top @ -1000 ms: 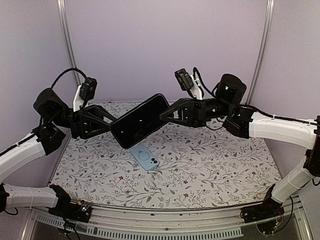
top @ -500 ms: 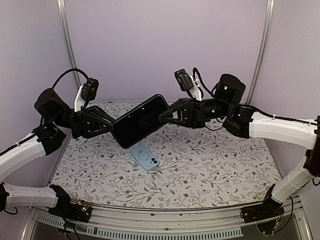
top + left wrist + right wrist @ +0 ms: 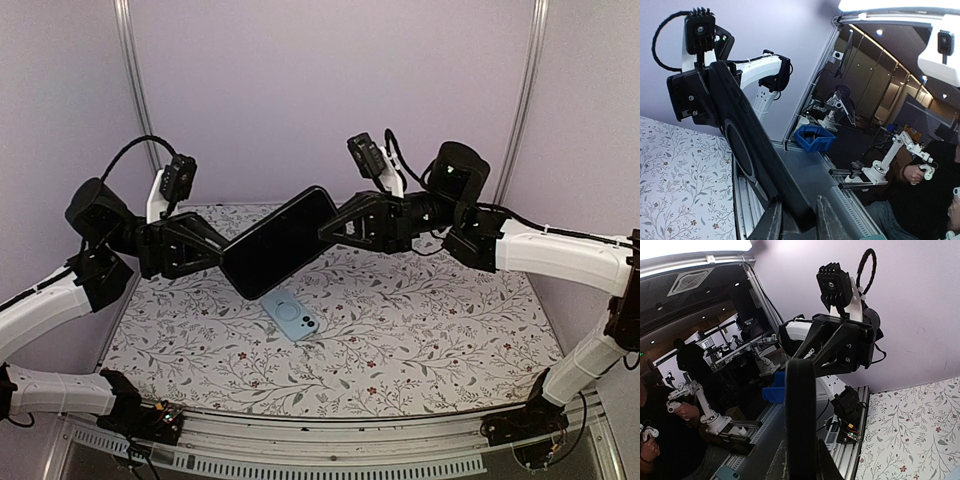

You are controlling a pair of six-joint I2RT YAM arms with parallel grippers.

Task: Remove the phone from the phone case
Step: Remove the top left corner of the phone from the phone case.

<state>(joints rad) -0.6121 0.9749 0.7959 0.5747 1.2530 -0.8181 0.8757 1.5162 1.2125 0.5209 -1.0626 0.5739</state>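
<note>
Left tool (image 3: 222, 252) and right tool (image 3: 328, 228), seen from above, each pinch one end of the black phone (image 3: 280, 242), holding it tilted in the air over the floral counter (image 3: 430, 320), while the pale blue phone lies flat on the counter just below, apart from it. From the left wrist, that tool's fingers (image 3: 771, 222) clamp the phone's near end. From the right wrist, its fingers (image 3: 780, 465) squeeze the phone's edge likewise.

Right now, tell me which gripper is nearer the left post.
Left. The left gripper grips the phone just right of the post. The right gripper grips the phone's other end, further right.
</note>
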